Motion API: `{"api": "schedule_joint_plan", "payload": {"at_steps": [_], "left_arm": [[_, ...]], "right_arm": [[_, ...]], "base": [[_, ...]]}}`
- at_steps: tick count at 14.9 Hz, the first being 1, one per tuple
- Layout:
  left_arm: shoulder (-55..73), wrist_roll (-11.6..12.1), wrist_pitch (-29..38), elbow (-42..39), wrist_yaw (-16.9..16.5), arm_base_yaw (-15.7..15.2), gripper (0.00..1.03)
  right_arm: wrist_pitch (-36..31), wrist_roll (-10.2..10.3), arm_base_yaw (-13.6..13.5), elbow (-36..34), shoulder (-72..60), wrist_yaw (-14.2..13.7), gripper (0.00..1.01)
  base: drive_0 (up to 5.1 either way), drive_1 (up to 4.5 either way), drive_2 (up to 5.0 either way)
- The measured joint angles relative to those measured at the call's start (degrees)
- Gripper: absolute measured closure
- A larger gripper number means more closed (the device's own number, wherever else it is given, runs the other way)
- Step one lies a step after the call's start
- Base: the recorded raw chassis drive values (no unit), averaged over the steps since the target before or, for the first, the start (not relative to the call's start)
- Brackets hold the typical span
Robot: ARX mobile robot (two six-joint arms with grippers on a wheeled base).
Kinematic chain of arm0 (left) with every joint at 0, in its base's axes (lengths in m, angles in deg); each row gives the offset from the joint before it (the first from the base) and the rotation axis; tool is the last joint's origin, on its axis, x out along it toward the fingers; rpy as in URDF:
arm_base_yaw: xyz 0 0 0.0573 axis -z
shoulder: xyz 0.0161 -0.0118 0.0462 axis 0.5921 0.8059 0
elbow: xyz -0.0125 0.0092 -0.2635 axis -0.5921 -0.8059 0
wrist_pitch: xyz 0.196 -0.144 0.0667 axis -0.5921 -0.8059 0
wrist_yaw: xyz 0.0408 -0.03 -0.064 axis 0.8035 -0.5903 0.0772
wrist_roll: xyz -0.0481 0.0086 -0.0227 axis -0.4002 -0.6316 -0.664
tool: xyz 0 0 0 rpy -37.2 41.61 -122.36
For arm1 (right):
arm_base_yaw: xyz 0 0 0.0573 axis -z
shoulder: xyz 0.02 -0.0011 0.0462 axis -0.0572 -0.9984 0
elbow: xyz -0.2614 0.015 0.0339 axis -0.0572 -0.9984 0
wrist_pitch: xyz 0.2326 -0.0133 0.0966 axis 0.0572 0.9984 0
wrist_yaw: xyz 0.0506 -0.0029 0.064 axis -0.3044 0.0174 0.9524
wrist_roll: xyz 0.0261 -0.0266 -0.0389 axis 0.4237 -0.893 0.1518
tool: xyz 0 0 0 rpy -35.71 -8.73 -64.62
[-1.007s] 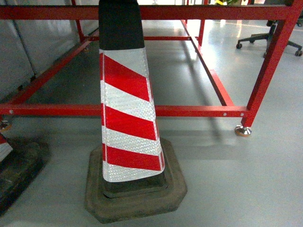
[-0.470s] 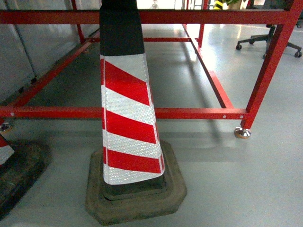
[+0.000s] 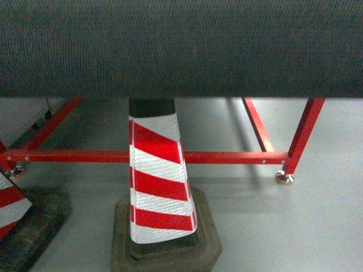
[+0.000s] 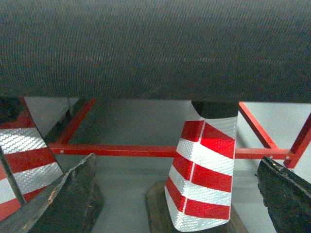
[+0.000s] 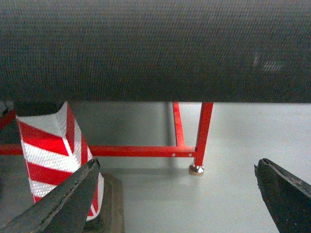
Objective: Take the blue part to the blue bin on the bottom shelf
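The blue part, the blue bin and the bottom shelf are out of view in all three views. My left gripper (image 4: 177, 159) is open, its two dark fingers (image 4: 73, 194) spread wide with only floor and a striped cone behind the gap. My right gripper (image 5: 177, 164) is open too, with nothing but grey floor between its fingers (image 5: 282, 194). Neither gripper shows in the head view.
A dark textured surface (image 3: 181, 45) fills the top of every view. A red-and-white traffic cone (image 3: 159, 181) on a black base stands in front of a red steel frame (image 3: 227, 157) with a metal foot (image 3: 283, 178). A second cone (image 3: 11, 204) stands at the left.
The head view has shifted: a dark textured band now covers its upper third, and the cone and red frame sit lower and look smaller than before.
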Motion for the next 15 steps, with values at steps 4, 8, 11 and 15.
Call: {"api": "schedule_joint_plan", "payload": {"at_steps": [4, 8, 11, 15], "left_arm": [[0.0, 0.0, 0.0, 0.0, 0.1, 0.0, 0.05], [0.0, 0.0, 0.0, 0.0, 0.2, 0.0, 0.05], [0.0, 0.0, 0.0, 0.0, 0.1, 0.0, 0.05], [0.0, 0.0, 0.0, 0.0, 0.0, 0.0, 0.05]], "right_arm": [[0.1, 0.0, 0.0, 0.0, 0.0, 0.0, 0.03], [0.1, -0.1, 0.0, 0.0, 0.0, 0.1, 0.03], [0.0, -0.1, 0.0, 0.0, 0.0, 0.0, 0.03], [0.0, 0.0, 0.0, 0.0, 0.0, 0.0, 0.03]], "base": [[0.0, 0.0, 0.0], [0.0, 0.0, 0.0], [0.0, 0.0, 0.0], [0.0, 0.0, 0.0]]}}
